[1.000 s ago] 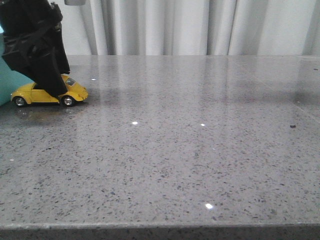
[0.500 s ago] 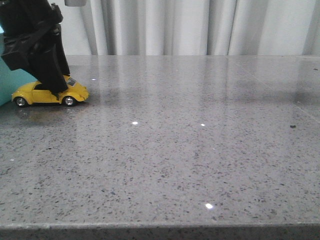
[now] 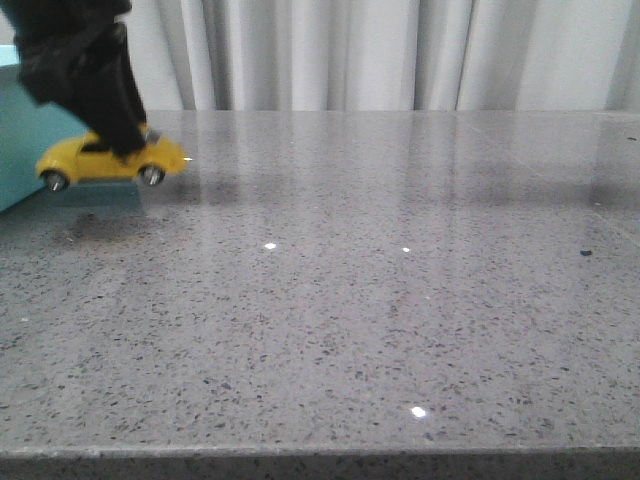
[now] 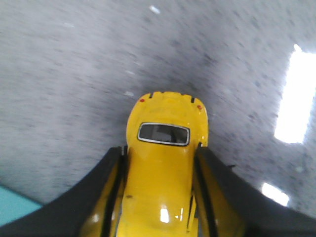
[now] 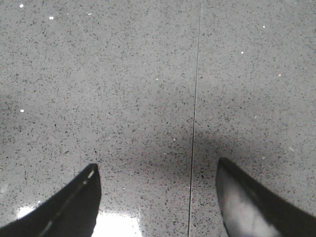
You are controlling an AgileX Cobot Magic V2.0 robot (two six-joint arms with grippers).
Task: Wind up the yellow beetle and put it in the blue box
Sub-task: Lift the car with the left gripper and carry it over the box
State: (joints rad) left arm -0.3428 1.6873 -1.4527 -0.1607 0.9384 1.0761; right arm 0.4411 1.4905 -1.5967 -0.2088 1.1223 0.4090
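Left gripper point(image 4: 160, 197): fingers closed on the yellow beetle point(image 3: 110, 160), one black finger point(image 4: 106, 197) pressed against each flank of the car; the wrist view shows the roof and rear window between them.
Yellow beetle: held clear of the table point(image 3: 380, 300), wheels off the surface with a shadow beneath, roughly level, at the far left of the scene.
Blue box point(image 3: 30, 140): turquoise, at the far left edge, just behind and to the left of the car; only part of it is in view, and a sliver of turquoise also shows in the left wrist view.
Right gripper point(image 5: 158, 197): fingers spread wide apart, holding nothing, over bare speckled stone with a thin seam line point(image 5: 195, 123) running between them.
Surroundings: grey speckled stone table, glossy with light spots; pale curtain point(image 3: 400, 55) along the far side.
Open room: the whole middle, right and near parts of the table lie free; the near edge runs along the front.
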